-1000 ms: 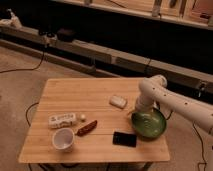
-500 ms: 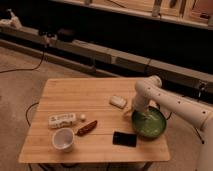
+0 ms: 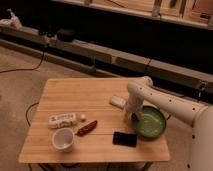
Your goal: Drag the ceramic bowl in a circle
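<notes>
Camera view is showing the tool (image 3: 134, 118) reaching down at the rim of the bowl (image 3: 153, 124) on the table (image 3: 75, 95). Whether it is gripping cannot be told.

Arm (image 3: 170, 102): off-white, smooth shell, thick round tubular links, warm cream tint under the dim light. Elbow joint (image 3: 141, 86): bulbous, rounded, same off-white, brightest part of the arm. Lower link (image 3: 132, 102): narrower, short, tapers toward the wrist. Toward the right edge the shell widens into a large pale body section (image 3: 201, 135), rounded, slightly greyer in shade. Gripper (image 3: 134, 118): small, pale tan, close in shade to the wrist above it; it is at the left rim of the ceramic bowl (image 3: 154, 125). Cables, screws: cannot tell. Markings: small dark dots along the arm.
</notes>
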Available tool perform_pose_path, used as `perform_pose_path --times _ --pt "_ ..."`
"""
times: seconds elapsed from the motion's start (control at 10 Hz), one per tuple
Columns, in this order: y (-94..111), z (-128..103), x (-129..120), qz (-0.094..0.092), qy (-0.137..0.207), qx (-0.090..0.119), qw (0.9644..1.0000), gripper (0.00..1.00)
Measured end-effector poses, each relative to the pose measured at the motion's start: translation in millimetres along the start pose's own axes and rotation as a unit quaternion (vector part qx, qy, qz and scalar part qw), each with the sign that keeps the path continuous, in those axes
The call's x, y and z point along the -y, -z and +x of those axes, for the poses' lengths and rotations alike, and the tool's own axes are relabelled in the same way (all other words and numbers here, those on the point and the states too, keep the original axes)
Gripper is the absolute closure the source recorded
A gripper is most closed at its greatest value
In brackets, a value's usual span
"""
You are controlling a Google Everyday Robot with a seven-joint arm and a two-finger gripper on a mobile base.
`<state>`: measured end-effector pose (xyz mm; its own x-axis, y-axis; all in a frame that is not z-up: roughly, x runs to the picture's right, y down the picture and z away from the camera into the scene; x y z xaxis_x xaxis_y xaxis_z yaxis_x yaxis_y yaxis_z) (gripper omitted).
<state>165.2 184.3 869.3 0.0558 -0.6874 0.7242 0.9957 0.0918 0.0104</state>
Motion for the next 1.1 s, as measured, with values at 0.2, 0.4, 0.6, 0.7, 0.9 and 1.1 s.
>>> perform_pose_path --times 0.2,0.4,0.6,0.7,0.9,1.1 --pt "0.8 0.4 -8.9 -0.015 -0.021 0.009 0.9996 0.91" --pt "15.1 8.5 -29.4 -0.032 -0.062 0.003 0.9976 1.0" --pt "35.6 13.9 -62.3 -0.057 -0.11 -0.007 0.9923 1.0" --pt "41.0 15.2 -72.8 -0.069 -0.127 -0.008 0.9895 1.0" --pt "41.7 15.6 -87.6 -0.082 -0.147 -0.004 0.9857 1.0" --pt "40.1 27.4 -91.8 -0.103 -0.148 -0.002 0.9835 1.0"
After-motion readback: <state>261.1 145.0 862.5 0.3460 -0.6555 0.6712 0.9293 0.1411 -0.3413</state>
